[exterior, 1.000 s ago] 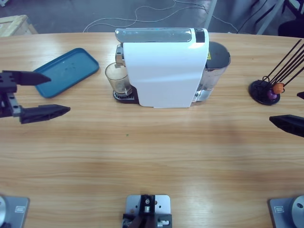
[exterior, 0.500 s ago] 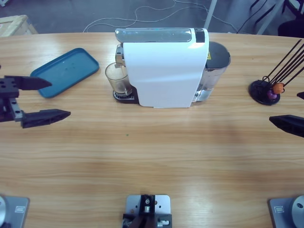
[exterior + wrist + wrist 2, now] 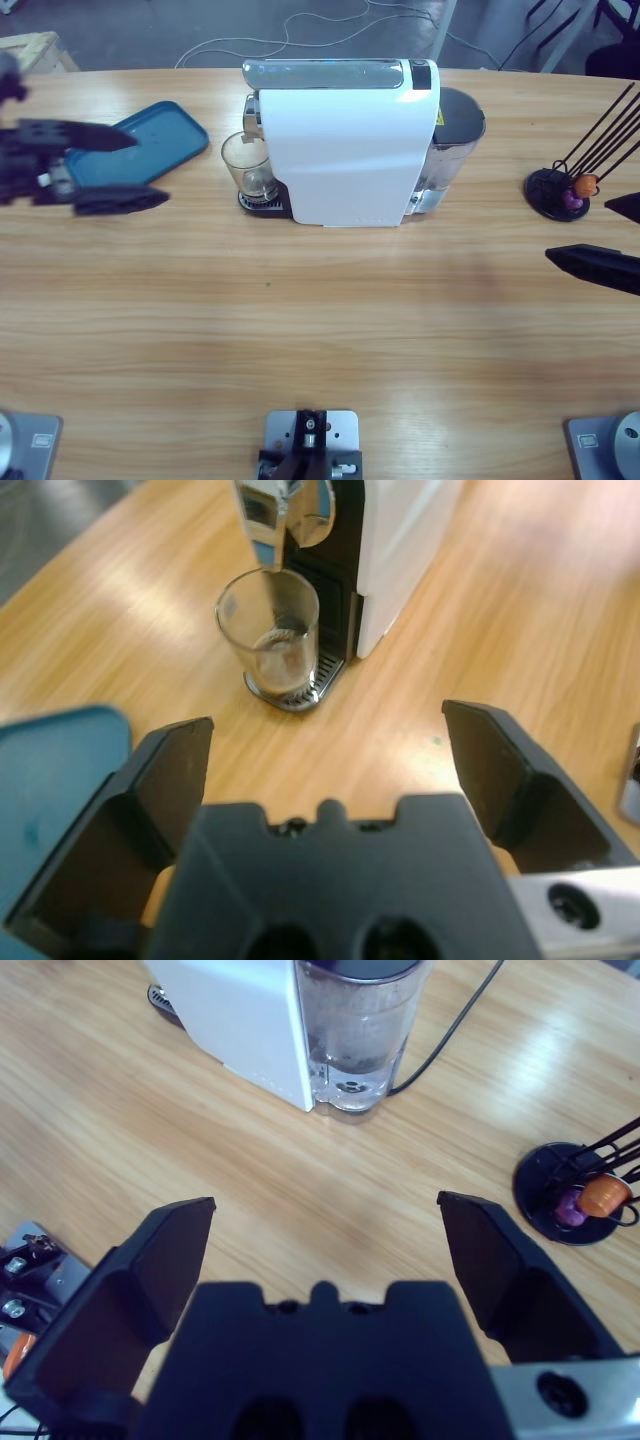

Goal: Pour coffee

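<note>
Left gripper (image 3: 125,168) jaws spread wide over blue tray (image 3: 160,135), coffee (image 3: 283,645) (thin dark layer) in glass cup (image 3: 247,165) under white coffee machine (image 3: 350,150), right gripper (image 3: 600,240) jaws open above bare tabletop (image 3: 330,340)

coffee (image 3: 279,641) | dark brown, shallow layer | in upright clear glass (image 3: 248,164) | under machine spout

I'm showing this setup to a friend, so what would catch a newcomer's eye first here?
The big white coffee machine at the table's far middle stands out, with a clear glass holding a little dark coffee under its spout. Next come the blue tray to its left and the open left gripper beside that tray.
</note>
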`<act>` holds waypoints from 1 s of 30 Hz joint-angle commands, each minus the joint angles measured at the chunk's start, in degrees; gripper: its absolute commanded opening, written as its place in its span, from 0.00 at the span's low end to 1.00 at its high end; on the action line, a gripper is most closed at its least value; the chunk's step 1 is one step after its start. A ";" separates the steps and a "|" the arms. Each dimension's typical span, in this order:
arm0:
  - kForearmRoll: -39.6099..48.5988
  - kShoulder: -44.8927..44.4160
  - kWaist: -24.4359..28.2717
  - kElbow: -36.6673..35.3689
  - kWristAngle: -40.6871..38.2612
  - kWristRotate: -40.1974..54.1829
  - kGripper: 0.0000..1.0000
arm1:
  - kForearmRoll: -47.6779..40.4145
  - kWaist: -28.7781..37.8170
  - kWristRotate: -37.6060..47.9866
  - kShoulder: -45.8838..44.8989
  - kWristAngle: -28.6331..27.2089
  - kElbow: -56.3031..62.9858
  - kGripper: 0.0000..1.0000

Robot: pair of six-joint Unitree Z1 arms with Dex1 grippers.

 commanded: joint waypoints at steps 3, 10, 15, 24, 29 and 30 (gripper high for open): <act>-1.99 18.74 3.56 -7.97 -11.27 16.70 0.99 | -0.23 0.26 -0.74 3.85 3.36 1.24 1.00; -2.59 26.79 4.25 -11.71 -8.93 22.35 0.99 | 0.53 0.26 -1.28 7.19 4.08 0.06 1.00; -2.60 28.27 1.59 -14.19 -4.38 21.57 0.99 | 0.81 0.26 -1.65 8.34 4.63 -0.40 1.00; -2.55 29.04 -0.85 -14.54 -2.69 21.08 0.99 | 0.92 0.26 -1.88 9.06 5.07 -0.66 1.00; -2.59 29.76 -1.18 -15.37 -2.31 20.26 0.99 | 1.07 0.26 -2.13 9.22 5.35 -0.84 1.00; -2.60 29.90 -1.20 -15.49 -2.34 20.13 0.99 | 1.07 0.26 -2.18 9.22 5.38 -0.84 1.00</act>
